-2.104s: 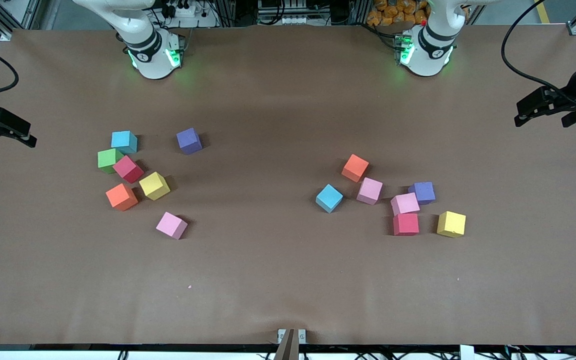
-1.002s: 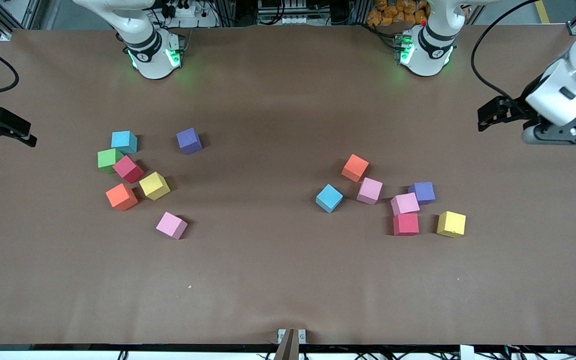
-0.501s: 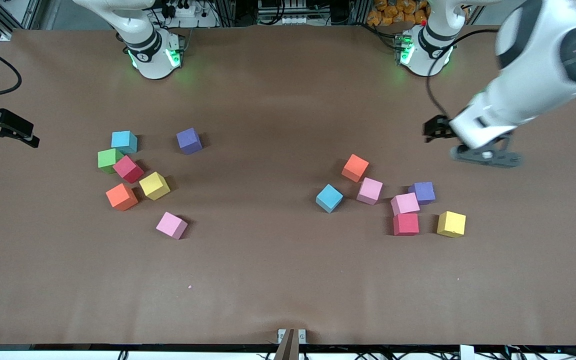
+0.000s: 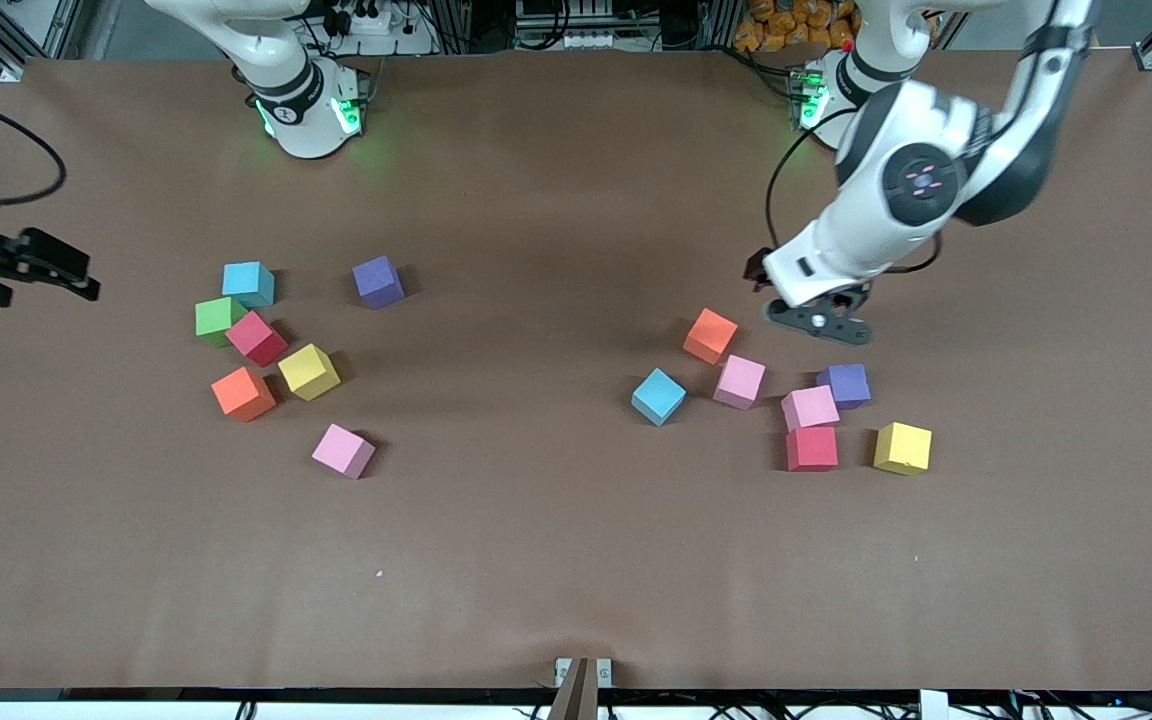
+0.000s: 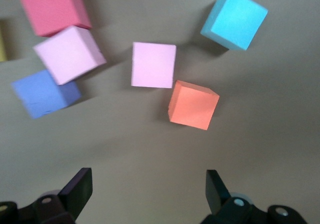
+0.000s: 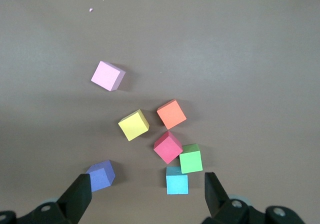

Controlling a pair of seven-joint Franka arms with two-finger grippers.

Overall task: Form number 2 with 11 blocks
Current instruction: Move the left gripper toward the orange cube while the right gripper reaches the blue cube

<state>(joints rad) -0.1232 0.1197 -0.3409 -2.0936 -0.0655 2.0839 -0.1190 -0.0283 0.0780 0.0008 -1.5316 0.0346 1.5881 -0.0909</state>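
Note:
The blocks lie loose in two groups, and no number 2 is in view. Toward the left arm's end are an orange block [image 4: 710, 335], two pink [image 4: 740, 381] [image 4: 810, 407], light blue [image 4: 658, 396], purple [image 4: 845, 385], red [image 4: 812, 448] and yellow [image 4: 903, 447]. My left gripper [image 4: 818, 322] [image 5: 147, 186] hangs open and empty over bare table beside the orange block [image 5: 193, 105]. Toward the right arm's end are purple [image 4: 378, 281], light blue [image 4: 248, 283], red [image 4: 257, 338], yellow [image 4: 309, 371], orange [image 4: 243, 393] and pink [image 4: 343, 450]. My right gripper [image 4: 56, 272] [image 6: 147, 194] is open and empty at that end's edge.
A green cube [image 4: 219, 320] touches the red and light blue blocks of the right arm's group. The brown table [image 4: 536, 520] is bare between the two groups and along its edge nearest the front camera. The arm bases stand at the table's edge farthest from the camera.
My left arm has swung in from the table's end to a spot beside the orange block. The right gripper has edged slightly inward. No block has moved.

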